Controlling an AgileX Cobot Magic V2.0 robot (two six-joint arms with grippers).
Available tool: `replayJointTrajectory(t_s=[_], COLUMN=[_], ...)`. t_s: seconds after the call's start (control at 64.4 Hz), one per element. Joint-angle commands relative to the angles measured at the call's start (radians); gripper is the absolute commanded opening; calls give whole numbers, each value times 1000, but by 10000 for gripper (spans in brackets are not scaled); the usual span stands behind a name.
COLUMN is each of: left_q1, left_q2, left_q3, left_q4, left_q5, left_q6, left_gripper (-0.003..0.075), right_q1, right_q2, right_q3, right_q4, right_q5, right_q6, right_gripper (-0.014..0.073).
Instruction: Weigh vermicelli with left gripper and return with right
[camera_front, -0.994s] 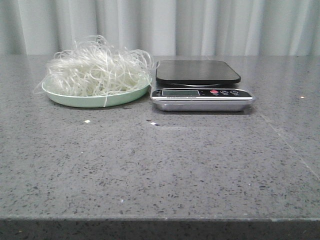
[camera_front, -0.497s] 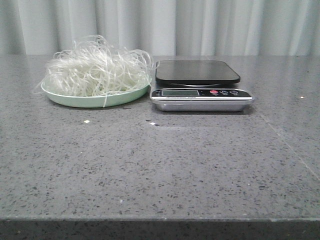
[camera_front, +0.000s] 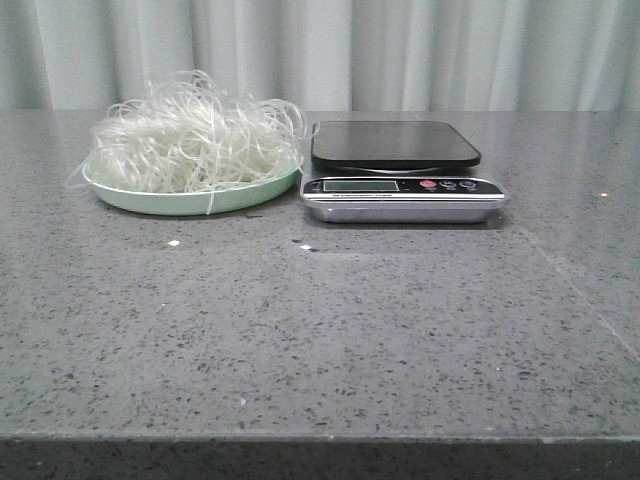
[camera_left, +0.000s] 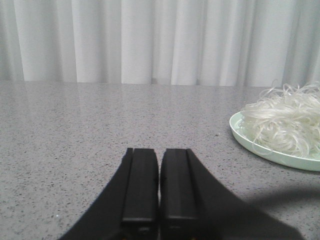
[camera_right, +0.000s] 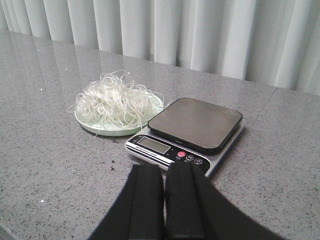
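Note:
The vermicelli (camera_front: 190, 140) is a fluffy tangle of thin white strands heaped on a pale green plate (camera_front: 160, 203) at the back left of the table. It also shows in the left wrist view (camera_left: 285, 122) and the right wrist view (camera_right: 117, 102). A silver kitchen scale (camera_front: 400, 170) with a bare black platform stands just right of the plate; it also shows in the right wrist view (camera_right: 192, 125). My left gripper (camera_left: 159, 185) is shut and empty, well left of the plate. My right gripper (camera_right: 165, 200) is shut and empty, in front of the scale. Neither gripper shows in the front view.
The grey speckled table (camera_front: 330, 330) runs from the plate and scale to its front edge. Small white crumbs (camera_front: 174, 243) lie in front of the plate. A pale curtain (camera_front: 400, 50) hangs behind the table.

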Motion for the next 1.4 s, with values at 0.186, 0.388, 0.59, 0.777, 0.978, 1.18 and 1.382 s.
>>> replayJointTrajectory(t_s=[0.186, 0.388, 0.59, 0.777, 0.978, 1.18, 1.382], left_q1=[1, 1, 1, 1, 1, 1, 1], left_q2=[-21, -21, -21, -21, -21, -21, -21], left_q3=[6, 6, 6, 6, 6, 6, 6], left_q4=[1, 1, 1, 1, 1, 1, 1], left_q5=[-80, -80, -80, -80, -80, -80, -80], left_q6=[-11, -11, -11, -11, -11, -11, -11], left_gripper=[128, 128, 128, 128, 128, 128, 128], right_q1=[-8, -8, -66, -290, -436, -446, -446], right_q2=[9, 9, 9, -7, -57, -128, -220], right_q3=[-24, -24, -24, 19, 139, 264, 395], right_q4=[7, 7, -21, -77, -74, -192, -196], right_q5=[-73, -79, -92, -123, -222, -295, -356], right_q6=[-7, -7, -7, -7, -7, 60, 156], right_gripper=[188, 188, 188, 188, 188, 188, 188])
